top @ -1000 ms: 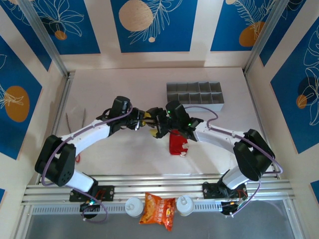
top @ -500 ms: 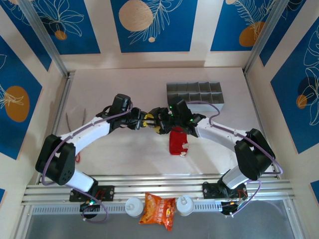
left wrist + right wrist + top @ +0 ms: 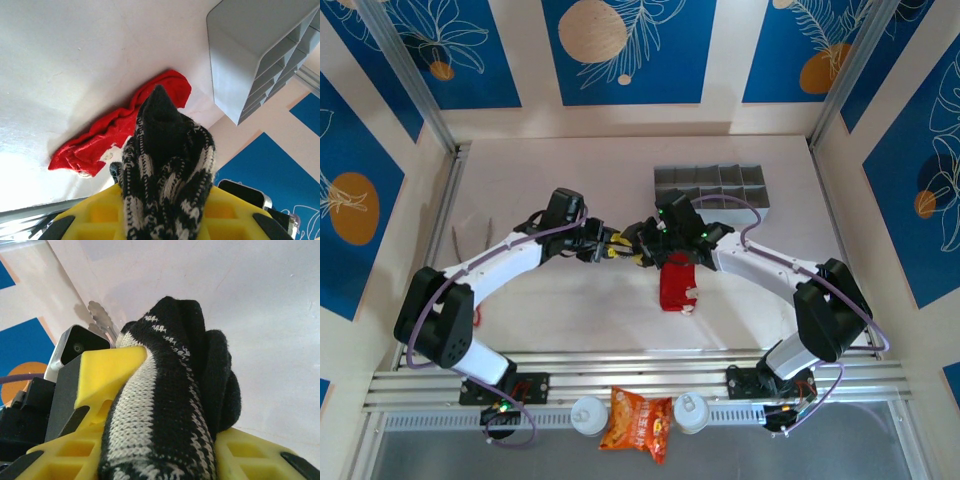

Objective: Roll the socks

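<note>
The black sock with grey-white stripes [image 3: 167, 165] is bunched up and held off the table between both grippers at the table's middle. My left gripper [image 3: 603, 248] is shut on it, its yellow fingers [image 3: 95, 210] on either side of the fabric. My right gripper [image 3: 646, 247] meets it from the right and is still closing on the striped sock [image 3: 170, 405], which fills the gap between its yellow fingers [image 3: 250, 450]. The red sock [image 3: 676, 285] lies crumpled on the table just below the right gripper, also seen as the red sock [image 3: 115, 132] behind the striped one.
A grey compartment organizer [image 3: 712, 192] stands behind the grippers at the back right. Metal tweezers [image 3: 470, 240] lie at the left. An orange snack bag [image 3: 638, 420] rests on the front rail between the arm bases.
My right gripper has moved a little left toward the left gripper and its jaws are closing onto the striped sock. The left arm has hardly moved.
</note>
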